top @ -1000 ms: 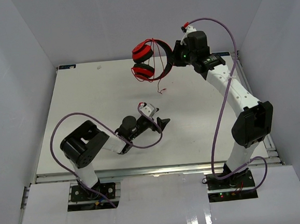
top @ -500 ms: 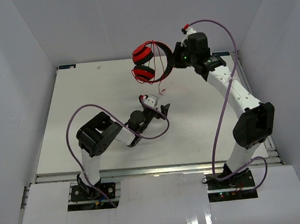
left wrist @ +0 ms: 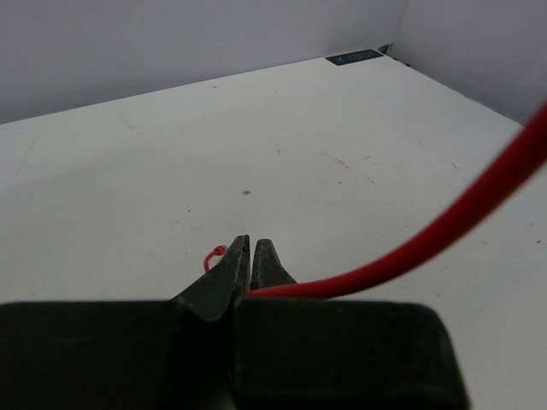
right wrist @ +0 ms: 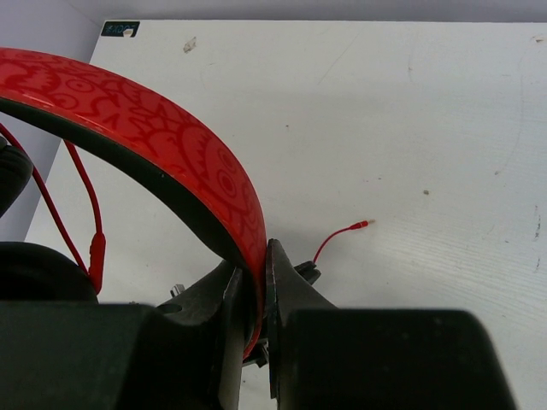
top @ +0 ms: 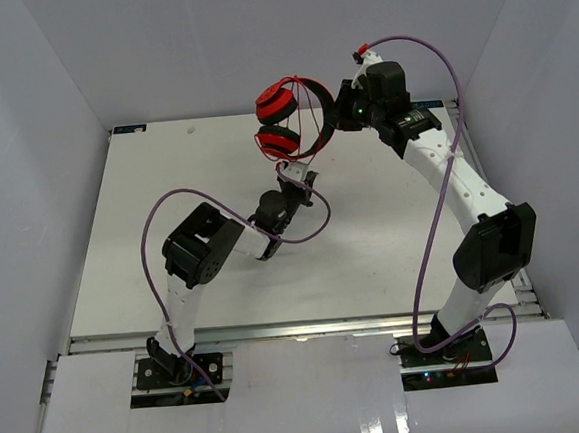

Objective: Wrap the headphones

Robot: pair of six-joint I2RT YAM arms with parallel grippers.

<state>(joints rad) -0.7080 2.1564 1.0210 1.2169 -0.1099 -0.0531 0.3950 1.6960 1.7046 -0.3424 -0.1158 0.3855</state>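
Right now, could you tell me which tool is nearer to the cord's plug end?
Left. The left tool pinches the cord right beside the plug end; the right tool clamps the headband, farther off.

The red over-ear headphones (top: 287, 116) with a black inner band and black ear pads hang in the air above the far part of the white table (top: 168, 206). Their two round cups sit one above the other to the left, and the patterned red headband (right wrist: 171, 162) arches rightward to where the right gripper (right wrist: 256, 265) pinches it. Their thin red cord (left wrist: 444, 231) drops past the band in loose loops. It runs in a slack curve down to the left gripper (left wrist: 249, 256), clamped between its closed fingers, with a short curl of the end poking out beside the fingertips.
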